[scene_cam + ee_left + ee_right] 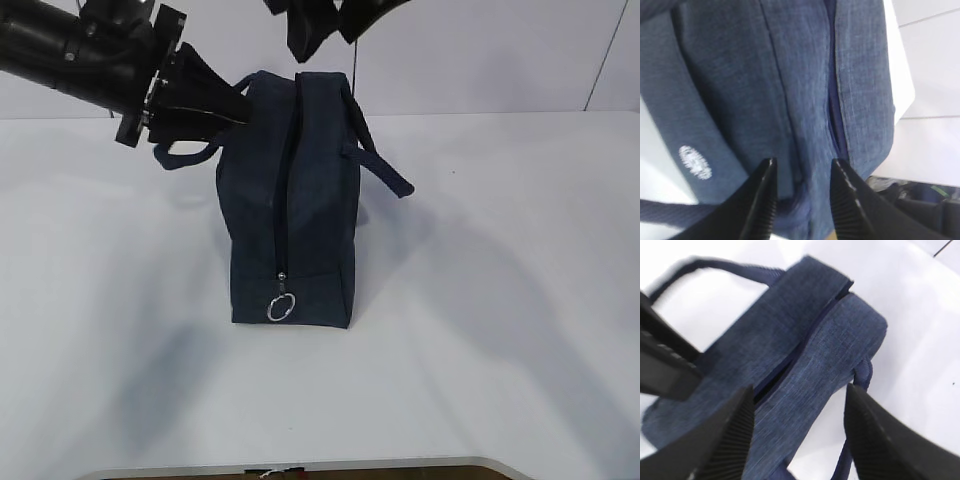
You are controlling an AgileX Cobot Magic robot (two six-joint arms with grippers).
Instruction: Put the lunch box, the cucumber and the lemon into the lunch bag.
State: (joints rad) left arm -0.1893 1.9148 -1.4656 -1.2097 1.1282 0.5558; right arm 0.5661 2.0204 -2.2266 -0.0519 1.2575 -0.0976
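The dark navy lunch bag (310, 210) stands upright mid-table, its zipper (284, 190) running down the near end to a silver ring pull (282, 307). My left gripper (243, 104) is at the bag's upper left edge. In the left wrist view it (802, 162) is open, jaws astride the blue fabric (805, 100) beside the white logo (695, 162). My right gripper (332, 32) hangs open just above the bag's top; its wrist view (799, 387) looks down on the bag (805, 345). The lunch box, cucumber and lemon are out of view.
One strap handle (188, 153) droops on the bag's left under my left arm; the other (385, 160) hangs to the right. The white table (500, 300) spreads around the bag, with its front edge (400, 465) at the bottom and a pale wall behind.
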